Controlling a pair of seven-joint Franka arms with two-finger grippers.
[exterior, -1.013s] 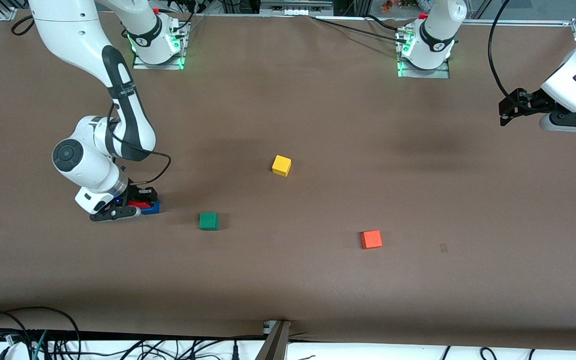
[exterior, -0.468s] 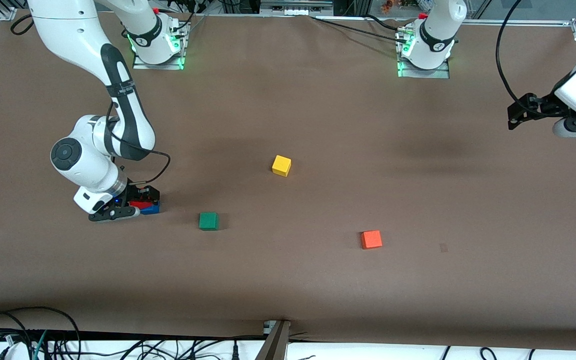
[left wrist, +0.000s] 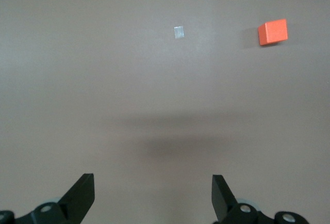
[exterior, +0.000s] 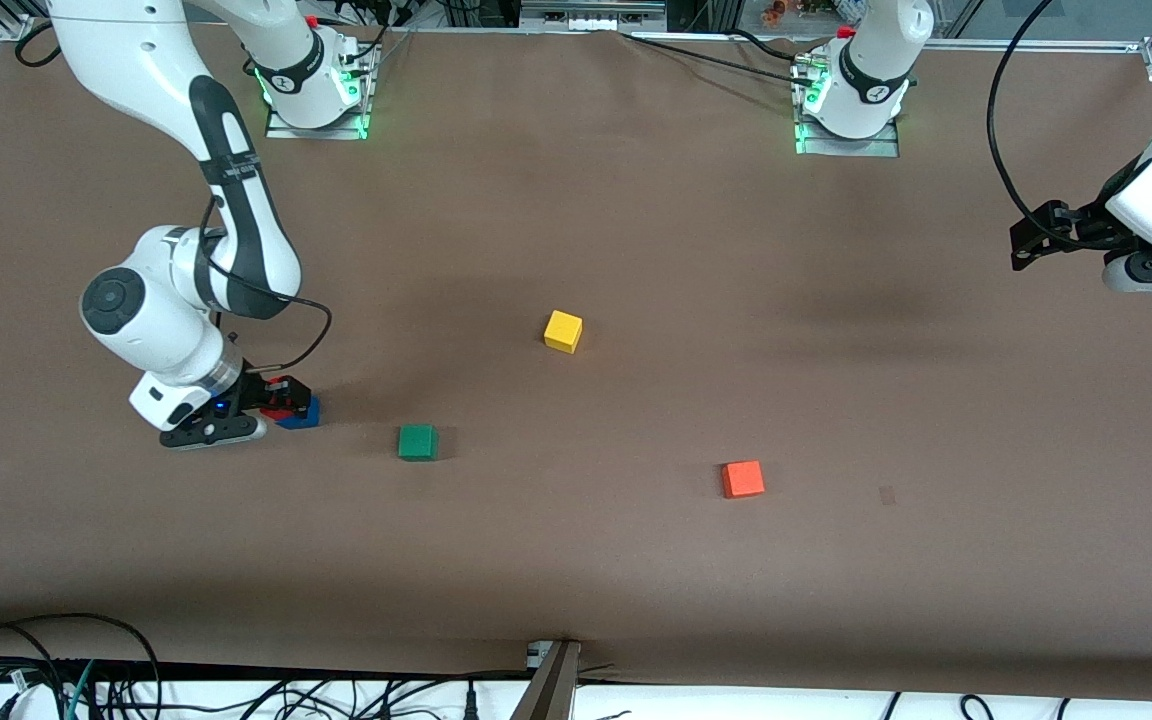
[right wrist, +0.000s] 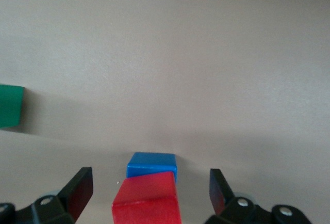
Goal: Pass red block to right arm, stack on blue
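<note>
Right gripper [right wrist: 149, 190] low over the desk [exterior: 636, 250], jaws spread wide and gripping nothing, red block [right wrist: 147, 203] resting between them atop the blue [right wrist: 152, 164]; left gripper [left wrist: 153, 195] waits, jaws wide, empty.

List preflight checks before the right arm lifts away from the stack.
1. red block rests on blue block: ok, though slightly twisted.
2. right end effector open, fingers off the red block on both sides: ok.
3. Stack stable enough for a straight-up retreat: cannot tell.
4. green cube apart from the stack: ok.
5. left end effector open, empty, waiting over the left arm's end of the table: ok.
</note>
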